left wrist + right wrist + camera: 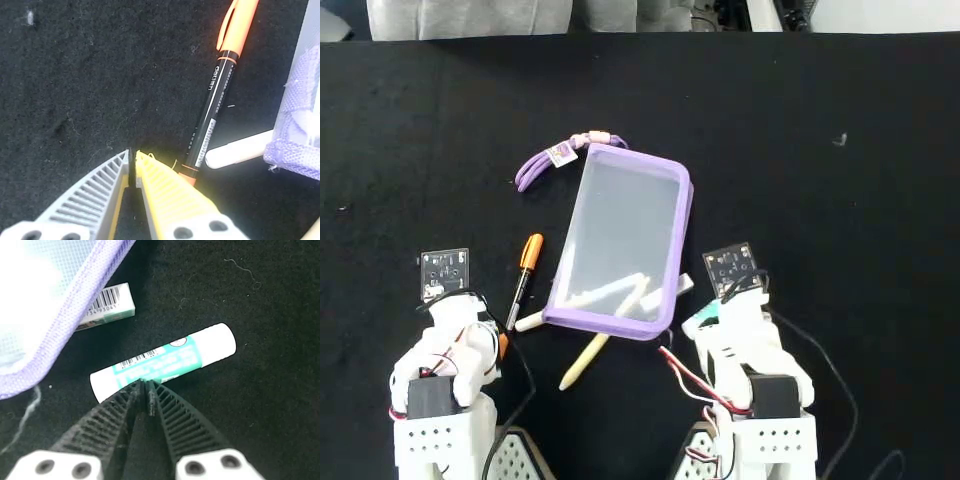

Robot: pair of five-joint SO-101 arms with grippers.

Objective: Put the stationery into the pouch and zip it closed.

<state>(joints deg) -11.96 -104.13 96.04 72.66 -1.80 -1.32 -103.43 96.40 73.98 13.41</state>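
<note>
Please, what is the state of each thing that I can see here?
Purple translucent fabric pouch: lying flat, zip state unclear.
Orange-and-black capped pen: lying on black table, outside pouch.
Cream-coloured pen: lying, partly covered by pouch.
Teal-and-white glue stick: lying on side, outside pouch.
Left gripper: shut, empty.
Right gripper: shut, empty.

Black cloth (430, 110) covers the whole table surface and has a matt, slightly fuzzy nap. A small pale speck (839, 140) lies on it toward the far right, well apart from anything else. Beyond the far edge of the table stands a grey upholstered object (470, 16), with a tangle of dark cables (735, 12) farther right and then a white surface (885, 12). Seen close, the cloth carries loose lint: a curled pale fibre (240, 267) in the right wrist view and a pale fleck (30, 18) in the left wrist view.
</note>
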